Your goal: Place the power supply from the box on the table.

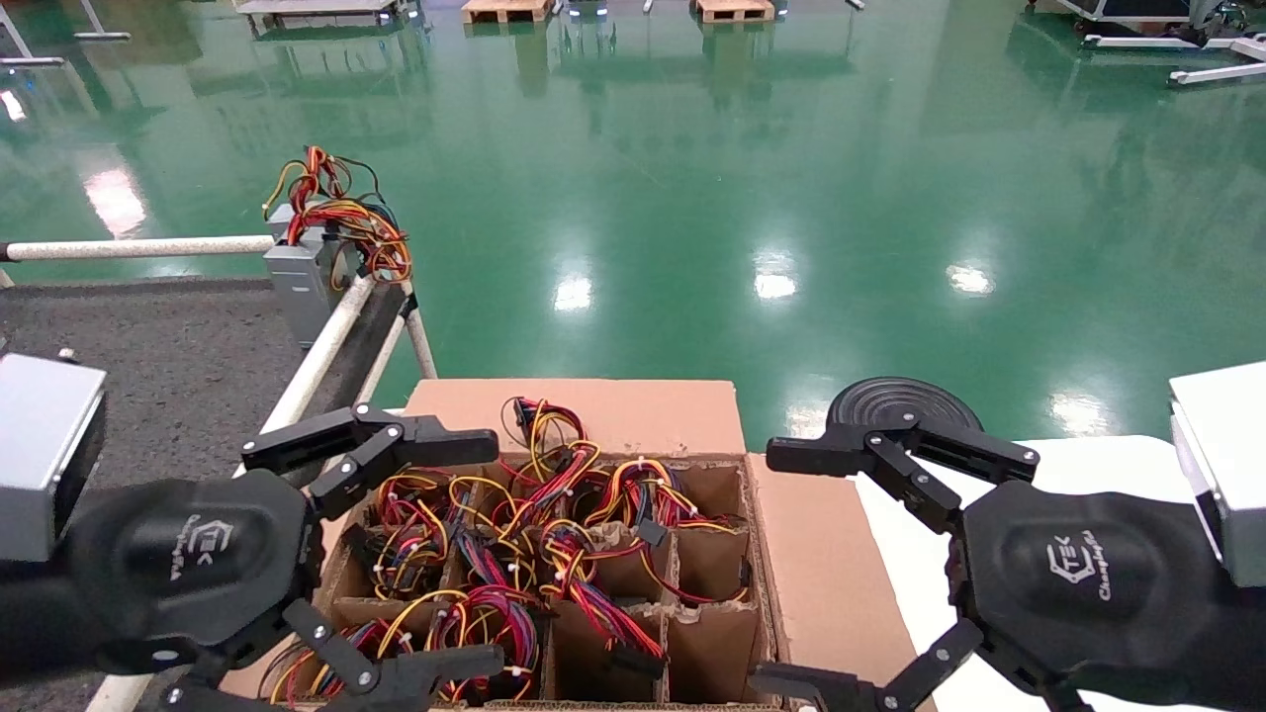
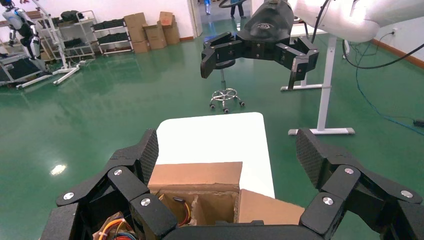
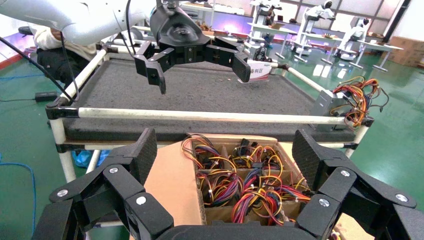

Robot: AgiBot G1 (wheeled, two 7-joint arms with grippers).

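Note:
The box [image 1: 613,410] stands open below me, its cardboard grid cells stuffed with red, yellow and orange wires [image 1: 514,524]. No power supply body shows in the box; only these wire bundles do. My left gripper [image 1: 490,549] hovers open over the box's left cells, beside the table [image 1: 168,346]. My right gripper [image 1: 769,569] hangs open over the box's right flap and holds nothing. In the right wrist view the wires [image 3: 245,180] lie between my open right gripper's fingers [image 3: 225,150], with the left gripper [image 3: 202,77] beyond. The left wrist view shows the box's corner [image 2: 200,175] under the open left gripper [image 2: 227,150].
A grey unit with wires heaped on top [image 1: 302,272] sits at the table's far corner by the white rail [image 1: 326,346]. A smooth white surface [image 1: 989,475] lies under the box's right side. A black round stool [image 1: 900,400] stands behind it on the green floor.

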